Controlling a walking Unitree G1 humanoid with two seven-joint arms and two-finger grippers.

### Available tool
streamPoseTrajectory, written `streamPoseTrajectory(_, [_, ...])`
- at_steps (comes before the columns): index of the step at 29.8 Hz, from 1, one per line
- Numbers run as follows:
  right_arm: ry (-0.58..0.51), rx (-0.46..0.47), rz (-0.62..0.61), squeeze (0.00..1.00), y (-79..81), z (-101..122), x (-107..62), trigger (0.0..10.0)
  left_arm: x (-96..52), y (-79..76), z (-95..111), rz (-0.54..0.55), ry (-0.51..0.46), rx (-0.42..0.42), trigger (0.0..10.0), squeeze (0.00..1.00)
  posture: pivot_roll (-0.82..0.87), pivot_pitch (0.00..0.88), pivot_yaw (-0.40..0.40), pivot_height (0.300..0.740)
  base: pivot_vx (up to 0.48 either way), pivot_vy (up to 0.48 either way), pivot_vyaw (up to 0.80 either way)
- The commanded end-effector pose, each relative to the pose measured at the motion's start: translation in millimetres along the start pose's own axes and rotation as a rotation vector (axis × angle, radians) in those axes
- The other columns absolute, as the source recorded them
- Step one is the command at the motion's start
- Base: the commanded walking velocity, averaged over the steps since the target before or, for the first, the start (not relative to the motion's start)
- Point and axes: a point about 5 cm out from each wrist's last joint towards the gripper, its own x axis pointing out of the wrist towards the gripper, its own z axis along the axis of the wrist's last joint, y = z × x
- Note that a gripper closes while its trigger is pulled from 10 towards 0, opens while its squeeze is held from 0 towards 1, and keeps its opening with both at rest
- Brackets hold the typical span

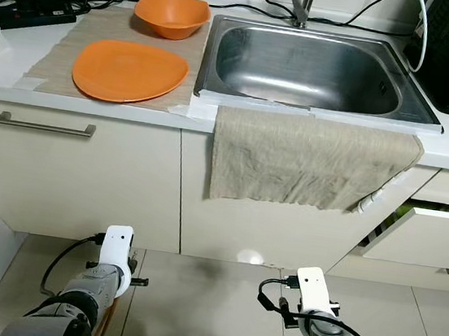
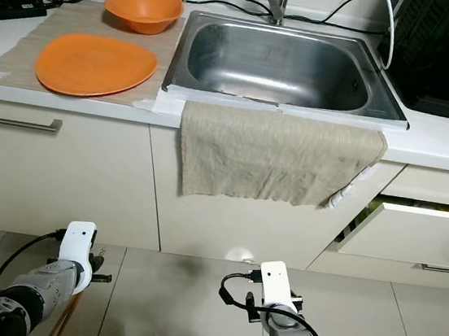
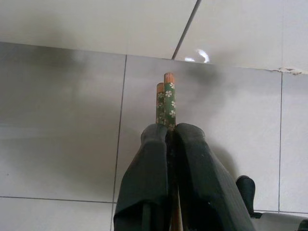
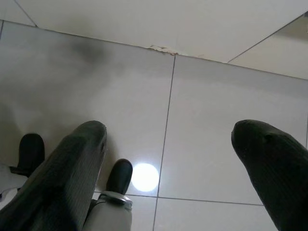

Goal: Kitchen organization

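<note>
Left gripper (image 3: 168,139): fingers pressed together on a pair of chopsticks (image 3: 166,98), wooden, with green floral sleeves; the tips stick out just past the fingertips and point at the tiled floor (image 3: 62,120). Arm hangs low at the near left, so the chopsticks look carried rather than being set down.

Right gripper (image 4: 168,149): fingers spread wide, nothing between them, aimed at the floor; arm low at the near right, seemingly free for a second job.

Counter, far left: beige mat (image 1: 58,57) bearing an orange plate (image 1: 130,70) nearer and an orange bowl (image 1: 171,14) farther, just left of the sink; probably laid out as dishware.

Counter, centre: steel sink (image 1: 306,67), basin bare, tap at its far edge.

Cloth (image 1: 307,162): draped from the sink's near rim down over the cabinet front, likely hung to dry.

Drawer (image 1: 429,234): far right, below the counter, partly pulled out; contents too hidden to name. A likely home for the chopsticks.

Obstructions: cables and a power strip (image 1: 30,17) clutter the far left; both arms sit well below the counter.
</note>
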Motion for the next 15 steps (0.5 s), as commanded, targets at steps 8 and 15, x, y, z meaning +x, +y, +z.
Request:
streamPoseTrajectory(8, [0.003,0.0,-0.01,0.0,-1.6,-2.4,-0.4,10.0,-0.1,-0.3,-3.7,-0.003,0.009,0.038,10.0,0.0,0.04,0.0,-0.018,0.732,0.0,0.0,0.0])
streamPoseTrajectory(15, [0.001,-0.007,-0.004,0.0,-0.8,-2.0,-0.3,10.0,-0.7,3.2,-6.7,0.004,0.018,0.041,10.0,0.0,0.03,0.0,-0.022,0.732,0.0,0.0,0.0])
